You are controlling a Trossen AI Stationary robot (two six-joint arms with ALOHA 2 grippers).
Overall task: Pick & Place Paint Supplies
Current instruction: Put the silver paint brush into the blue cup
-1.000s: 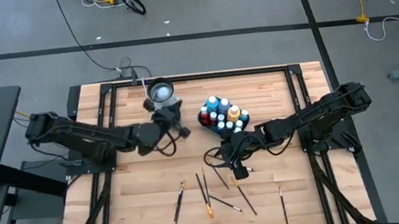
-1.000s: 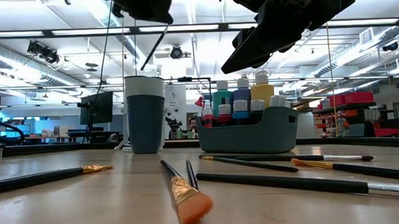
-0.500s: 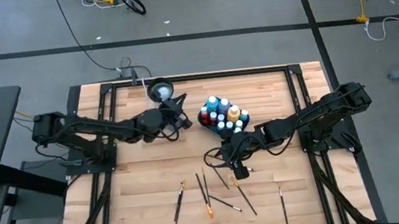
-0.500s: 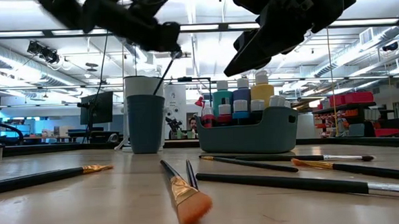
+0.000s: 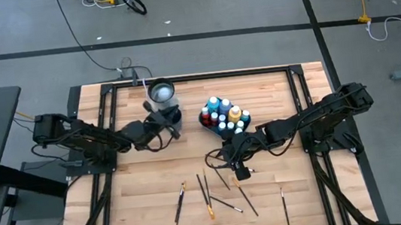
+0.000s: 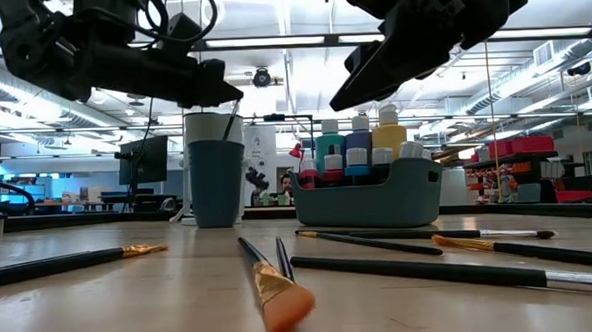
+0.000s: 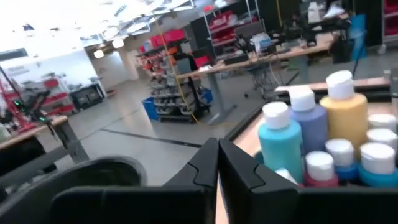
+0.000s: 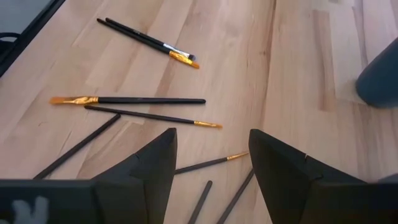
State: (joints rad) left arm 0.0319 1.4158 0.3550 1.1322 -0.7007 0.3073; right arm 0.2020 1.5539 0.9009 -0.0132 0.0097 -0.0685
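My left gripper (image 6: 235,93) (image 7: 217,146) hangs level just above the dark blue cup (image 6: 217,179) (image 5: 162,94), its fingers all but together. A thin dark brush (image 6: 234,119) stands slanted in the cup, leaning on the rim, its upper end right at the fingertips. Beside the cup, the teal tray (image 6: 368,208) holds several paint bottles (image 5: 224,116) (image 7: 305,130). My right gripper (image 8: 211,155) (image 5: 237,170) hangs open above several brushes (image 8: 143,99) lying flat on the table (image 5: 140,180). My left gripper's fingertips sit at the top end of the brush (image 6: 239,102) that stands in the cup. I cannot tell whether they touch it; the left wrist view shows nothing between the fingers.
More brushes lie scattered across the table's near half (image 5: 206,195) (image 6: 271,287). The table's left near part is bare wood. A black frame (image 5: 181,77) borders the table.
My left gripper has come down toward the cup and stayed nearly level. The brush that hung slanted below it has gone into the cup and now leans on the rim.
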